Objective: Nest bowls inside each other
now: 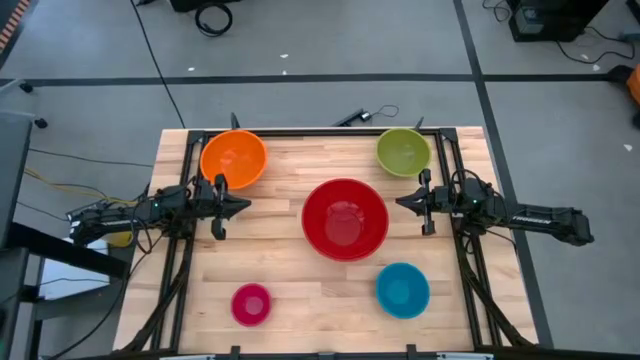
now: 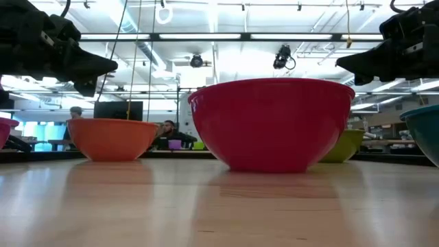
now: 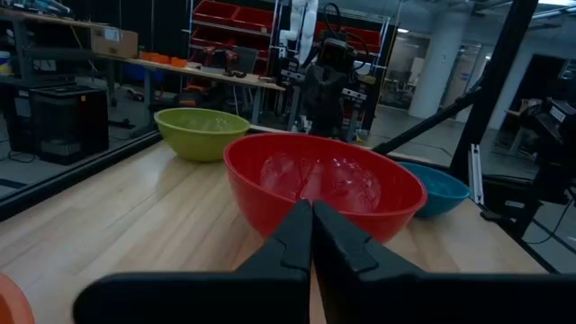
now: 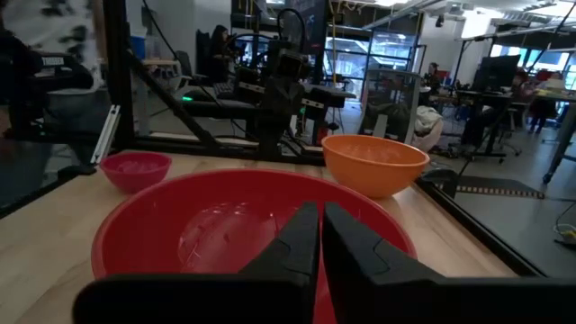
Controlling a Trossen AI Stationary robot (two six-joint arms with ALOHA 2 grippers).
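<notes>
Looking down, we see the red bowl (image 1: 345, 218) at the table (image 1: 300, 270) centre, four smaller bowls toward its corners. Left gripper (image 1: 240, 205) and right gripper (image 1: 403, 201) hover closed, holding nothing.

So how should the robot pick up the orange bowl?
Probably by pinching the rim of the orange bowl, one finger inside the wall and one outside, coming down from above. It sits upright and empty, too wide to span. The shut left gripper is nearest.

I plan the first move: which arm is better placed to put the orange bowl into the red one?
Probably left. The round orange plastic bowl sits just beside the left end effector, far from the right end effector, across the large red plastic bowl.
</notes>
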